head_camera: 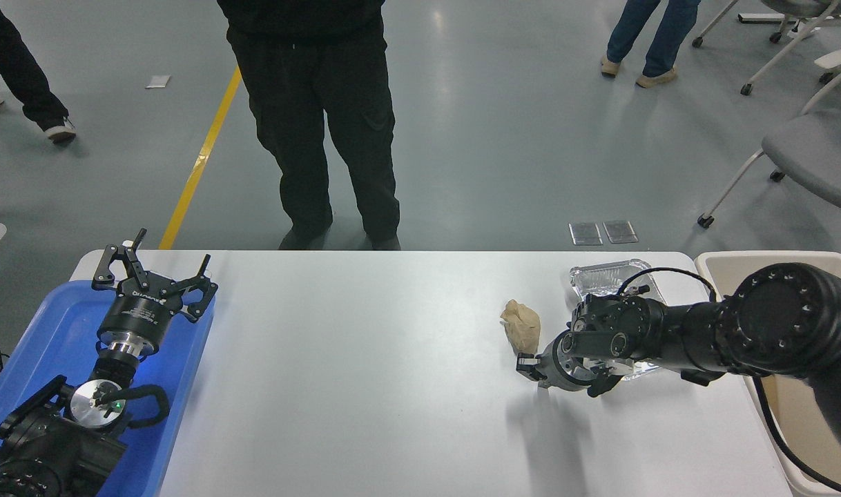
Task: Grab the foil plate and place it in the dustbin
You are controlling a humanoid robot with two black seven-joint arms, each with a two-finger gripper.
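Observation:
The foil plate [605, 278] is a shiny silver tray lying at the table's far right. My right arm crosses over its near part and hides it. The dustbin [721, 265] is a cream bin past the table's right edge, mostly hidden by my right arm. My right gripper [564, 378] is open and empty. It hovers low over the table, just in front and left of the foil plate, fingers pointing towards the near left. My left gripper [155, 275] is parked, open, over the blue tray at the lower left.
A crumpled tan paper wad [522, 324] lies just left of my right gripper. A blue tray [41, 345] sits at the table's left end. A person in black stands at the far edge; chairs stand at the back right.

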